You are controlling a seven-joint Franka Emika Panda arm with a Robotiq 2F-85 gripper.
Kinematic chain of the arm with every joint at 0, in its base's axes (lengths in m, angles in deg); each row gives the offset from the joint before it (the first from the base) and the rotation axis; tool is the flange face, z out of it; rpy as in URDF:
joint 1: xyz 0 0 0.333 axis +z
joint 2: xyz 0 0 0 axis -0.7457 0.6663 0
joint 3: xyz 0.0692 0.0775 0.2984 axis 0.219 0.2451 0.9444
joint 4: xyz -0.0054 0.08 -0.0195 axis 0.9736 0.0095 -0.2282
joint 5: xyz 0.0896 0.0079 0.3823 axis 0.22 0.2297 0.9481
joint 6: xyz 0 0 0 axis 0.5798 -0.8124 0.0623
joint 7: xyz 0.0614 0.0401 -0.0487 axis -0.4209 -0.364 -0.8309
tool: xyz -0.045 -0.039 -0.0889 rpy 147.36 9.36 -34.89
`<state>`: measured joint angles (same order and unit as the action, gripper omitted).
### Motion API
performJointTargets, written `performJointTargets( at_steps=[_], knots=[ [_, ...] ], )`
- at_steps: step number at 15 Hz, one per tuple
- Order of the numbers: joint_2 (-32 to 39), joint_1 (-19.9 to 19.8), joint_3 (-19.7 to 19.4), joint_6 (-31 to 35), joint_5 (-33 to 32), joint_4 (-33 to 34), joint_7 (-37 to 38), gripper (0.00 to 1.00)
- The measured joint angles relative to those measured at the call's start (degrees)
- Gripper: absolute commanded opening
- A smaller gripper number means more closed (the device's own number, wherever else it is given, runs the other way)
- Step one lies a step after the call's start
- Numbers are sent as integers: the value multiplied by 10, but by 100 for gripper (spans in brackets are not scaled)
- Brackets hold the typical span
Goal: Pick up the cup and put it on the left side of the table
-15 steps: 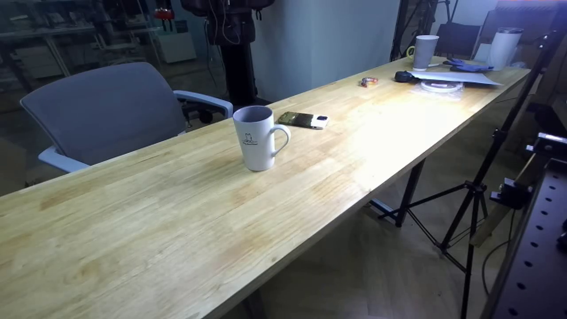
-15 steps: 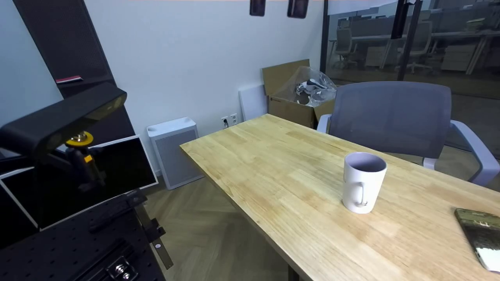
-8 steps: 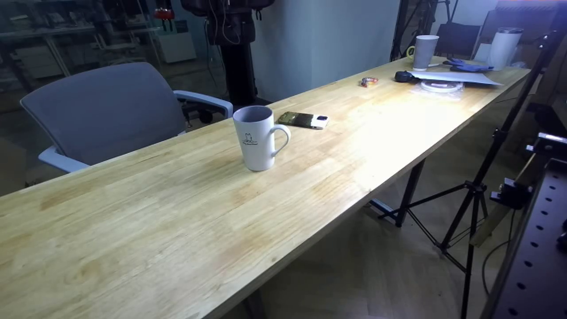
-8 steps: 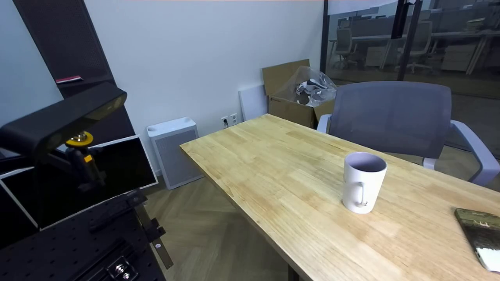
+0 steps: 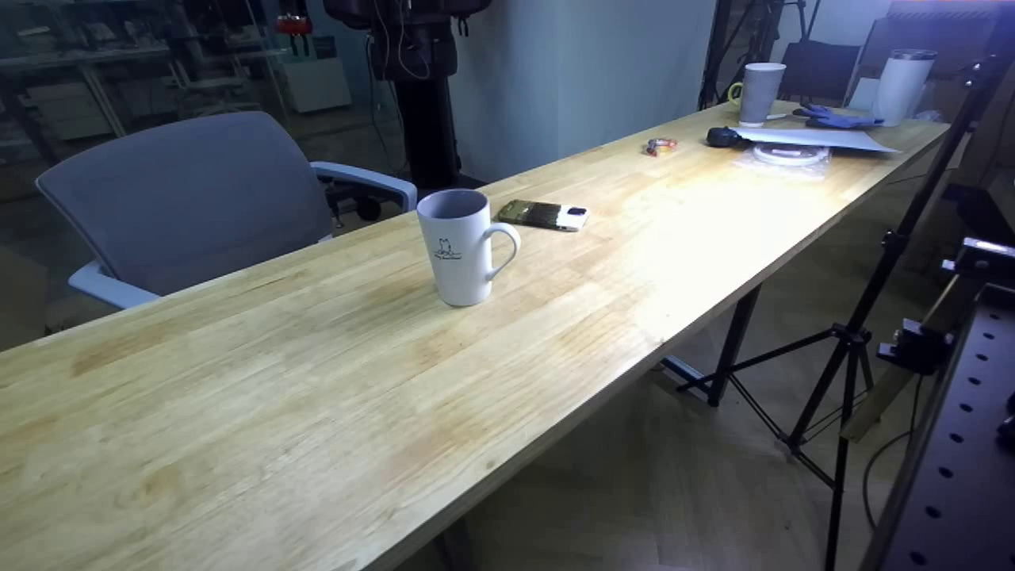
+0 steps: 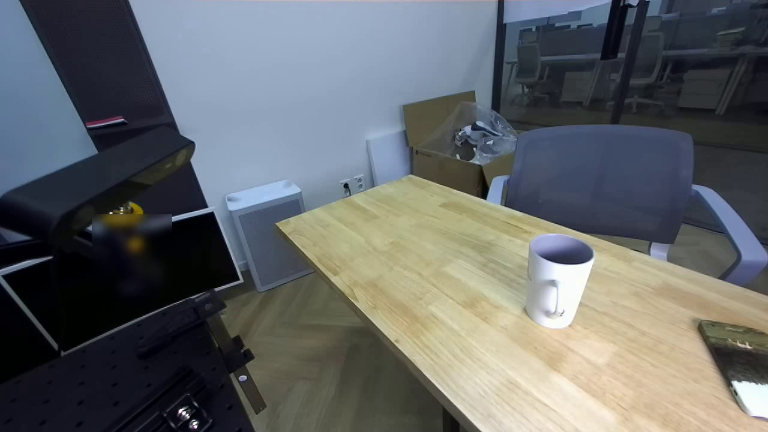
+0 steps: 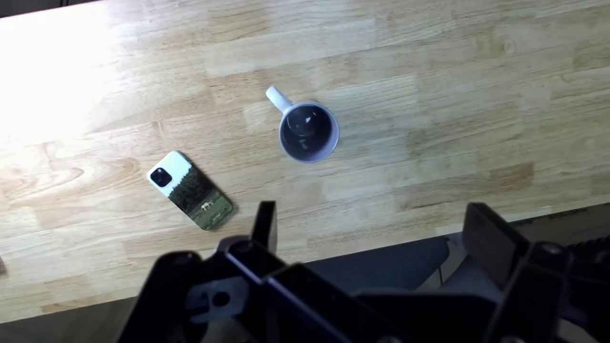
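plainly, the cup [image 7: 309, 133] is seen upright on the table [image 7: 452, 133], ahead of the gripper [image 7: 373, 214], clear of its widely spread jaws; in the wrist view, a phone [image 7: 190, 190] is seen left of the gripper.

I see the white cup [image 5: 462, 266] upright on the wooden bench [image 5: 262, 412], a phone [image 5: 542, 215] lying near it. Farther along stand a yellow-handled mug [image 5: 763, 95] and a tall white tumbler [image 5: 904, 89]; a grey chair [image 5: 194, 206] stands alongside.
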<state>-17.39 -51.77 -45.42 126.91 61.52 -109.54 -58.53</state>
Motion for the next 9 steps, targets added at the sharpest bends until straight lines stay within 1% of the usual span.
performJointTargets(
  at_steps=[9],
  knots=[
    [0,0,-1,-1,5,1,0,100]
  ],
)
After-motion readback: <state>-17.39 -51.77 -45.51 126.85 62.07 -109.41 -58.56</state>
